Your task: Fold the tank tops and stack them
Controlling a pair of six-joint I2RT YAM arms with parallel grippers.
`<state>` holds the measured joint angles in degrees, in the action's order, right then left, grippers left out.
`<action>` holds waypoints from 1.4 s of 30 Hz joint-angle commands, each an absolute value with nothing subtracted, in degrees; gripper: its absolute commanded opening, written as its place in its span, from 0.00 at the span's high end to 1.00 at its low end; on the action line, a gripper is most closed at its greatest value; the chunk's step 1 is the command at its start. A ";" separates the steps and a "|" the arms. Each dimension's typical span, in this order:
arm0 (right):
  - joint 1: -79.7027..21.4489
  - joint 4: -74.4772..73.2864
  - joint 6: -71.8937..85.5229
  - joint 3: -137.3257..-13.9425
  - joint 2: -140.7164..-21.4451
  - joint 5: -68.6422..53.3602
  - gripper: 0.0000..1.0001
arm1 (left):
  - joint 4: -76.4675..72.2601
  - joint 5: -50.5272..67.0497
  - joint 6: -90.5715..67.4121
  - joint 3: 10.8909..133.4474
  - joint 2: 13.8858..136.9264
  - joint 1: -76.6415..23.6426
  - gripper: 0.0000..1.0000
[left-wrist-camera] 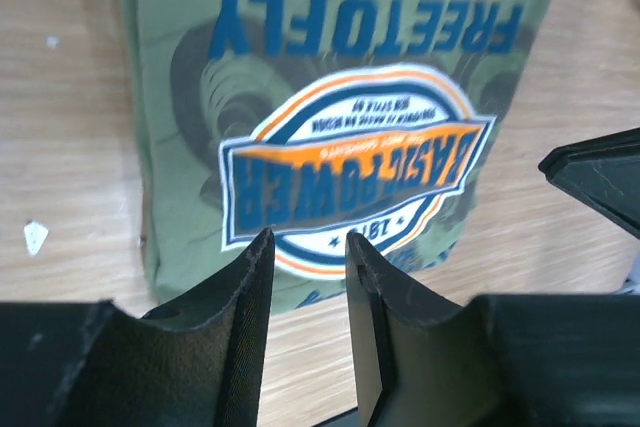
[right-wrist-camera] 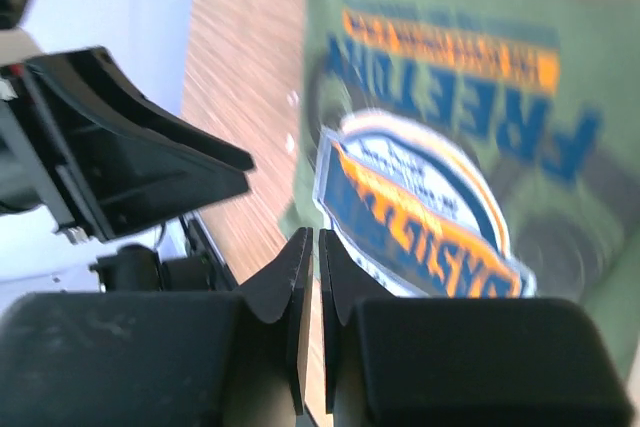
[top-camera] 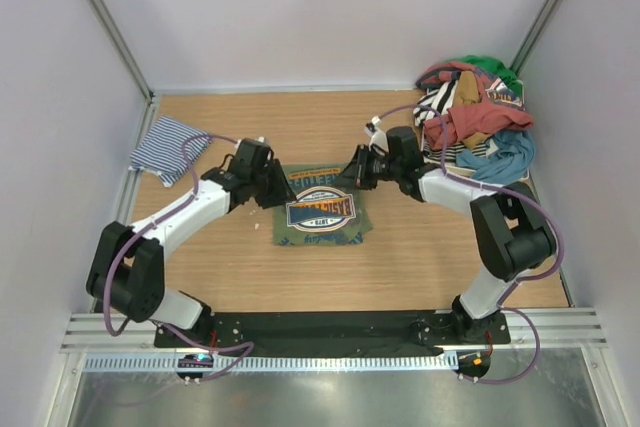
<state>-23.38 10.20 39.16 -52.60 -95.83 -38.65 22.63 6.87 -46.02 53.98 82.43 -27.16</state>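
Folding seems done for the olive green tank top (top-camera: 322, 215): it lies as a compact rectangle in the middle of the table (top-camera: 420, 267), print upward, between the two arms. The left gripper (left-wrist-camera: 306, 247) hovers at its left edge with the fingers a little apart and nothing between them. The right gripper (right-wrist-camera: 311, 247) is near the far right corner with its fingers pressed together, also holding nothing.

The striped tank top (top-camera: 168, 149) lies folded at the far left corner, well apart from the green one, so I judge that the step in hand is the stacking. To do it well, I would take the green packet at two corners of one edge, pinching all layers at once (a grip on the top layer only would open the fold). Then lift it flat and low, and lay it square on the striped one. A heap of other clothes (top-camera: 475, 122) sits at the far right, better avoided.
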 commanded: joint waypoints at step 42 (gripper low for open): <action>-18.72 20.47 34.54 -32.44 -81.83 -5.64 0.14 | 13.98 -1.30 -43.59 41.13 68.98 -26.71 0.00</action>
